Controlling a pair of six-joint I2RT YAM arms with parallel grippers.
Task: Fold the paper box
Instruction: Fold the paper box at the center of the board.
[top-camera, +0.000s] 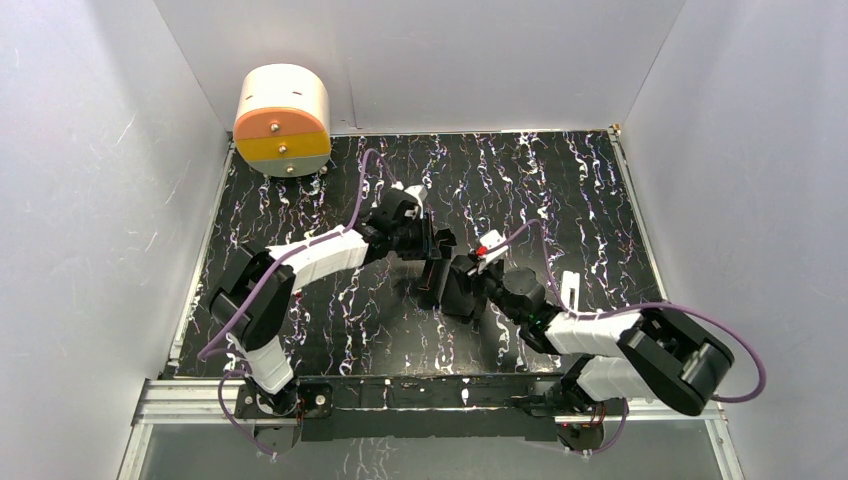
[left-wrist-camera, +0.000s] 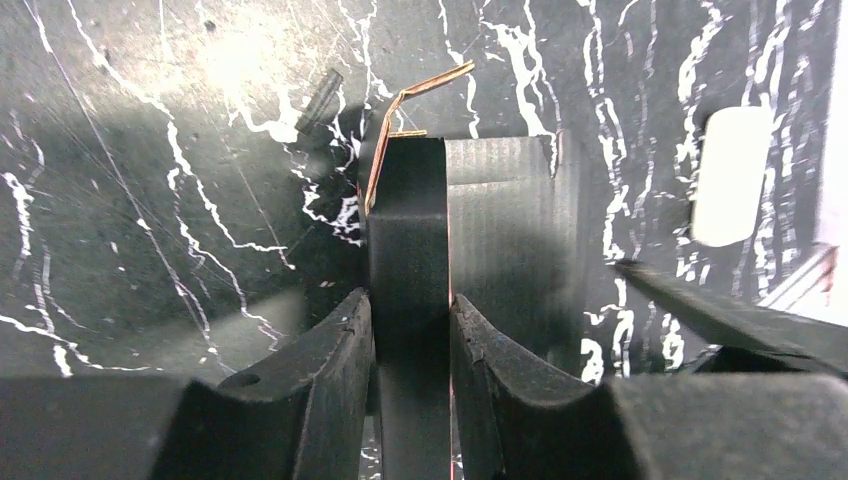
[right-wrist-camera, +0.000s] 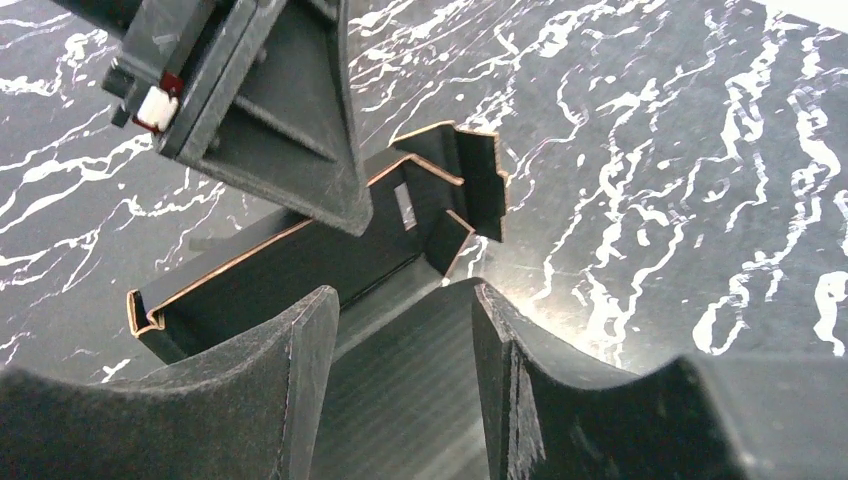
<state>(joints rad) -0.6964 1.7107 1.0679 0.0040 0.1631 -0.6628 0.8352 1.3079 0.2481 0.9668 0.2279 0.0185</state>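
The left gripper (left-wrist-camera: 410, 305) is clenched on an upright wall of the paper box (left-wrist-camera: 510, 230), at the middle of the marbled table (top-camera: 560, 190). The right gripper (right-wrist-camera: 402, 295) straddles a ribbed panel of the same box from the opposite side. Whether it presses I cannot tell, and the left claw's body blocks part of the box from its camera. A cream-and-orange drum (top-camera: 283, 120) sits well apart in the far left corner.
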